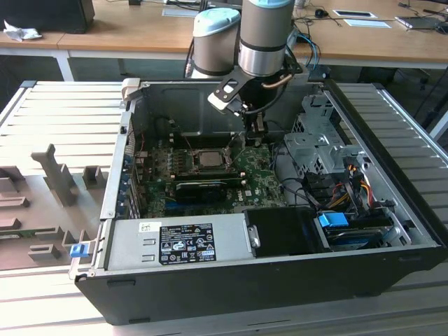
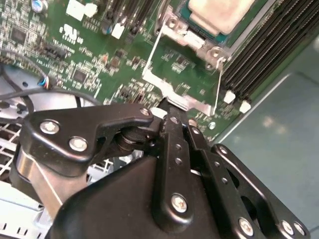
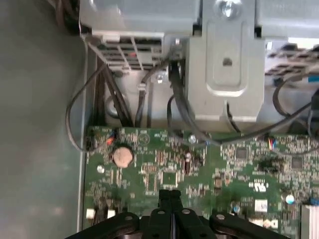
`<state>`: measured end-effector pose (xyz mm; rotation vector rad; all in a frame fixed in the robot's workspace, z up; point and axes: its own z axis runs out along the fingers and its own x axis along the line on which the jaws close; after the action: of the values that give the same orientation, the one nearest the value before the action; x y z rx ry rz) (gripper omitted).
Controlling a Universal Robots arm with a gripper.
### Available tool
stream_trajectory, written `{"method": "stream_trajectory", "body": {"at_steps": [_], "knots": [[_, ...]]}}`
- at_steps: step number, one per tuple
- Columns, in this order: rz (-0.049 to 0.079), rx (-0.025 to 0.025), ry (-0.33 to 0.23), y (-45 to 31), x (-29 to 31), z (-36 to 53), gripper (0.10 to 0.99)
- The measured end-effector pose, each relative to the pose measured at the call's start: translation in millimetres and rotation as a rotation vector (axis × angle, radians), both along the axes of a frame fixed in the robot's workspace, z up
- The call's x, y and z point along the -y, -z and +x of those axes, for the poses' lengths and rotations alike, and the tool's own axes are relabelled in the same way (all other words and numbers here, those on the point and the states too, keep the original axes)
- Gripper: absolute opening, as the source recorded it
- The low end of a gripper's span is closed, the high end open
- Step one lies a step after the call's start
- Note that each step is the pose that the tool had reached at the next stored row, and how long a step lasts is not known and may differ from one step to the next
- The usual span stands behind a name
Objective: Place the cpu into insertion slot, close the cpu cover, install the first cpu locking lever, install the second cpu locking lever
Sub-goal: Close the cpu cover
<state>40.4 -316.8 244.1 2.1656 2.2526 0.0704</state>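
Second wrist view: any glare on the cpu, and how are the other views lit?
Second wrist view: the cpu looks washed pale by glare, and the grey case panel carries a soft sheen; exterior view: the motherboard lies in shade inside the case; first wrist view: the motherboard is evenly lit, without glare.

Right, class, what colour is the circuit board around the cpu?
Green; the circuit board shows best in the second wrist view.

cpu [image 2: 215, 14] partly off the view's edge
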Motion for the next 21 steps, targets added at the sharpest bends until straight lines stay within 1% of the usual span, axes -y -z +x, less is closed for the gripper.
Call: {"method": "stream_trajectory", "body": {"at_steps": [3, 10, 18, 21], "knots": [[0.000, 0.0000, 0.000, 0.0, 0.0, -7.9, 0.106], [0.000, 0.0000, 0.000, 0.0, 0.0, -18.9, 0.106], [0.000, 0.0000, 0.000, 0.0, 0.0, -23.4, 0.106], [0.000, 0.0000, 0.000, 0.0, 0.0, -27.5, 0.106]]}}
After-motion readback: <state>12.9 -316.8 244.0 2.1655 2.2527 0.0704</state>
